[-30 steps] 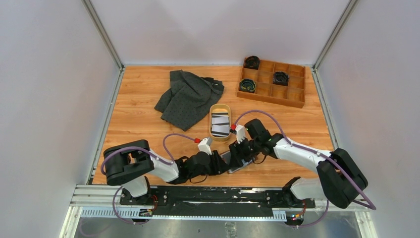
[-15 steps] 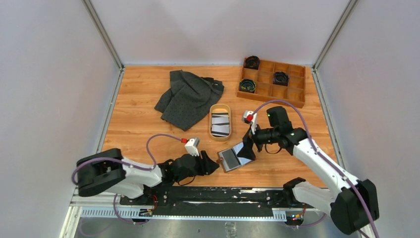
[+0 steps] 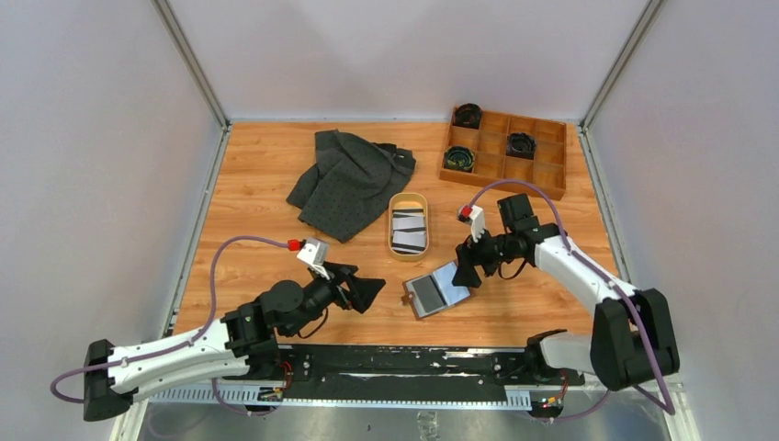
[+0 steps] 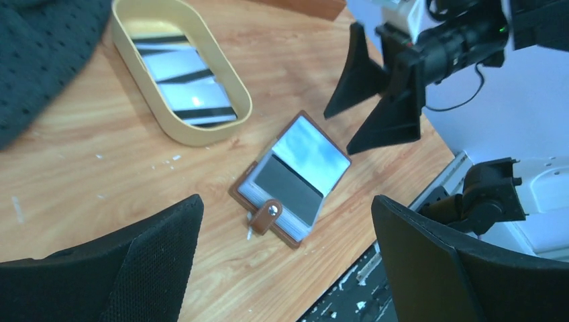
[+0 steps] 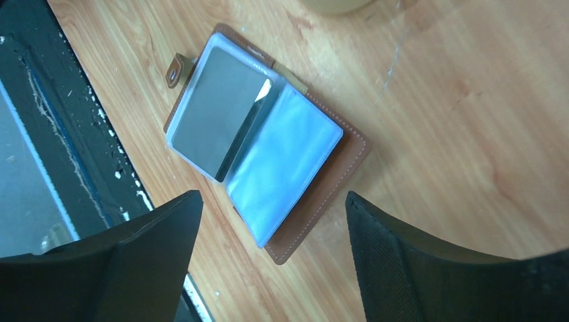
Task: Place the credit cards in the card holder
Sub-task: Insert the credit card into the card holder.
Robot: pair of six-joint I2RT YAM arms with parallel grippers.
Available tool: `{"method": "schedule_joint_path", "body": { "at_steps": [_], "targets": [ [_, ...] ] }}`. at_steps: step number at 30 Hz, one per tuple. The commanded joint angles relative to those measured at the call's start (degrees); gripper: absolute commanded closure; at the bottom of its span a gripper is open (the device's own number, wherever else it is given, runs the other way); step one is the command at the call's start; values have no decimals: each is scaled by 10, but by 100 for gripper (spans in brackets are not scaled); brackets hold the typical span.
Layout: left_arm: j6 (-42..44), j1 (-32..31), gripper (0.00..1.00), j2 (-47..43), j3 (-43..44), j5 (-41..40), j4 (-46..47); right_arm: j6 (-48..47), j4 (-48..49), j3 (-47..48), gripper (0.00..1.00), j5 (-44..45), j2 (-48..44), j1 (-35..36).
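The card holder [image 3: 438, 292] lies open and flat on the counter [image 3: 257, 230], its snap tab sticking out to the left. One clear sleeve shows a dark grey card. The other sleeve is washed out by glare, so its contents cannot be told. The left fingers [image 3: 366, 292] are spread wide and hold nothing, just left of the holder. The right fingers [image 3: 464, 268] are also spread and empty, just beyond its far corner, not touching it. The striped credit cards [image 3: 409, 230] overlap in the oval tray [image 3: 391, 220], so their number is unclear.
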Motion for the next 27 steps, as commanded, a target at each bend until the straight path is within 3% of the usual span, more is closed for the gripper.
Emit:
{"method": "schedule_joint_path", "body": {
  "at_steps": [1, 10, 17, 20, 25, 27],
  "targets": [
    [80, 5, 0, -44, 38, -30, -123, 0, -40, 29, 23, -24, 58, -8],
    [119, 9, 0, 24, 97, 8, -137, 25, -56, 70, 58, -67, 174, 23],
    [117, 25, 3, 61, 98, 30, -95, 86, -50, 116, 95, -140, 236, 23],
    [127, 57, 5, 85, 121, 60, -107, 87, -52, 124, 93, -135, 247, 23],
    [139, 129, 11, 143, 166, 145, -106, 18, -104, 157, 56, -13, 196, 22],
    [144, 153, 15, 175, 186, 177, -93, -4, -107, 157, 46, 17, 156, 20]
  ]
}}
